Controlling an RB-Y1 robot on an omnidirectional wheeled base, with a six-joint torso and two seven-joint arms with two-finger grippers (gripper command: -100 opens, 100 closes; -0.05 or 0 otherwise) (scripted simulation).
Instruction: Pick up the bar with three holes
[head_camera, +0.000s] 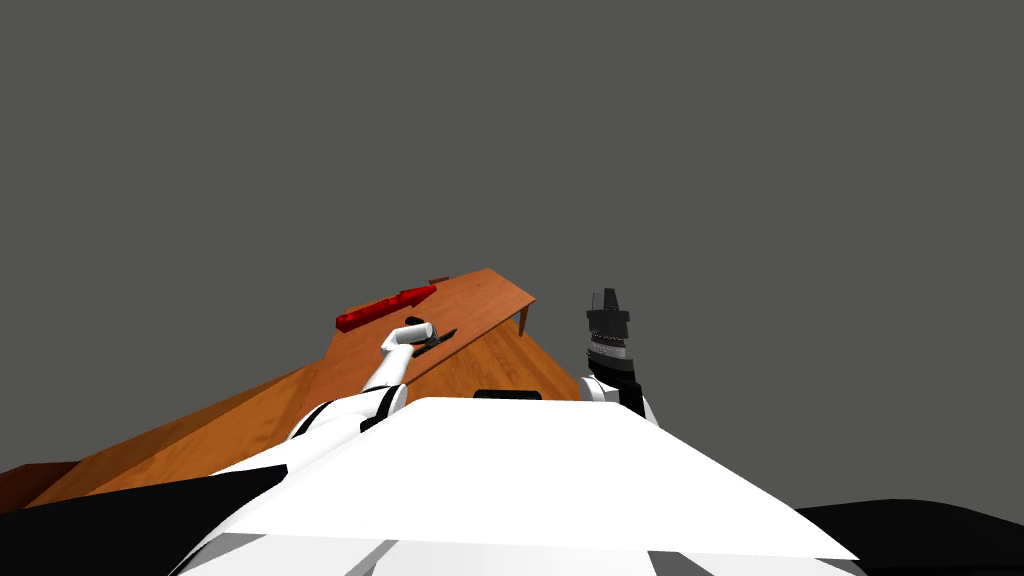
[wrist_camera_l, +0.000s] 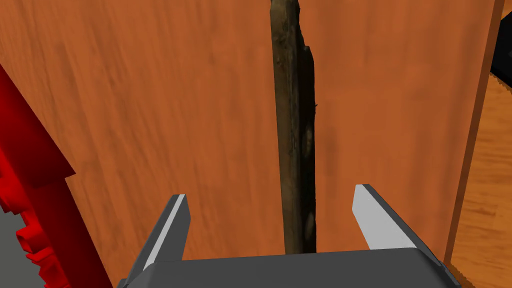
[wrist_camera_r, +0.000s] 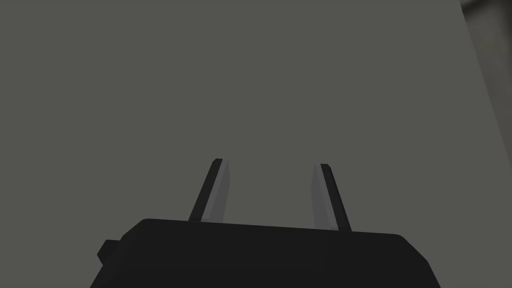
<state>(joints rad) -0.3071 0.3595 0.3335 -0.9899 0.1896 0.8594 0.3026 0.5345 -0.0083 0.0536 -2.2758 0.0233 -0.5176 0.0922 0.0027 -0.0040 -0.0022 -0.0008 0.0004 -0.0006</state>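
Nothing is being gripped yet: the left end effector (wrist_camera_l: 271, 192) is hovering released, straddling the dark brown bar (wrist_camera_l: 290, 100); closing and lifting are remaining.

support: orange-brown wooden table (head_camera: 480, 300) | on it: dark brown bar (wrist_camera_l: 295, 150), red object (head_camera: 385, 305) by its edge

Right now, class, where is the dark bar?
In the left wrist view, the dark bar lies on the wooden table, running out between the open jaws of the left gripper, with the red object apart to one side.
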